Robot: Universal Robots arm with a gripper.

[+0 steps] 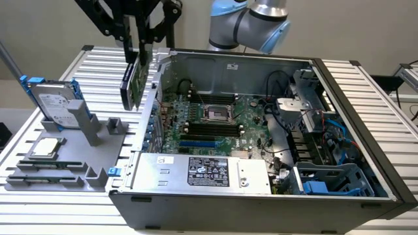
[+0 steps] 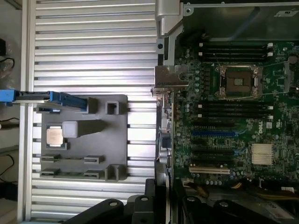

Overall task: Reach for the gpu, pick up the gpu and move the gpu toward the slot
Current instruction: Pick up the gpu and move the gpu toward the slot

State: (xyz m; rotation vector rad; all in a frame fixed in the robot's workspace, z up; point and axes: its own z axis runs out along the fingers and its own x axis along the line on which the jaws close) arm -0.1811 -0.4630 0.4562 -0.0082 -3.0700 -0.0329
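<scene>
A plain beige wall (image 1: 353,24) stood behind a ribbed silver metal table (image 1: 385,112). Pale floor (image 1: 10,117) showed at the exterior view's left, evenly lit.

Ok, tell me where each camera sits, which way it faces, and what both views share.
Exterior view: off the arm, raised, looking down into the open computer case; the arm and gripper holding the gpu show.
Wrist view: on the wrist, looking straight down past the gpu; the gripper shows.
Shared: motherboard, grey holder tray, hard drive.
</scene>
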